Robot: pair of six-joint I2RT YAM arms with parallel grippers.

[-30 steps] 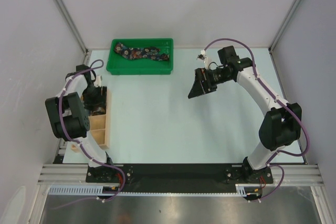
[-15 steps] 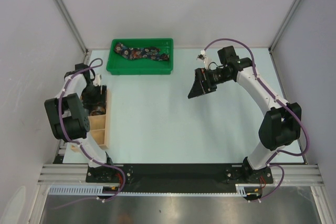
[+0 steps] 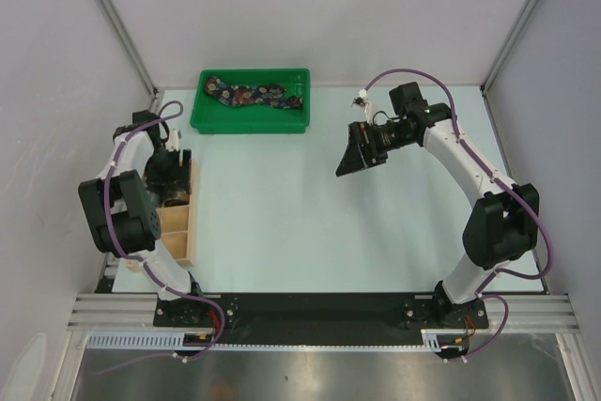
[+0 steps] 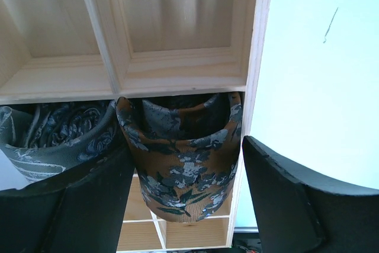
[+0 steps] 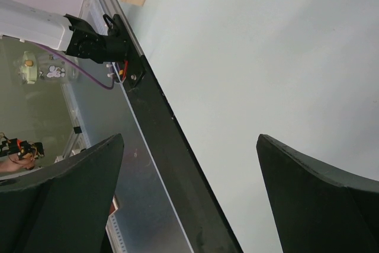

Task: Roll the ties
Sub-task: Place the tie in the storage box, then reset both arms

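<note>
A rolled rust-brown tie (image 4: 183,170) stands in a compartment of the tan wooden box (image 4: 177,69). My left gripper (image 4: 186,146) straddles the roll with its jaws apart and a small gap on the right side. A rolled grey-blue tie (image 4: 53,131) fills the neighbouring compartment on the left. In the top view my left gripper (image 3: 171,174) is over the box's far end (image 3: 178,232). A dark navy floral tie (image 3: 255,96) lies unrolled in the green tray (image 3: 211,121). My right gripper (image 3: 353,159) hangs open and empty above the table, also in its wrist view (image 5: 190,137).
The box sits against the table's left edge, several of its compartments bare wood. The green tray stands at the back, left of centre. The black base rail (image 5: 177,158) runs along the near edge. Grey walls close in left, right and back.
My left arm has risen slightly over the box. The right arm and the navy tie have not moved.
</note>
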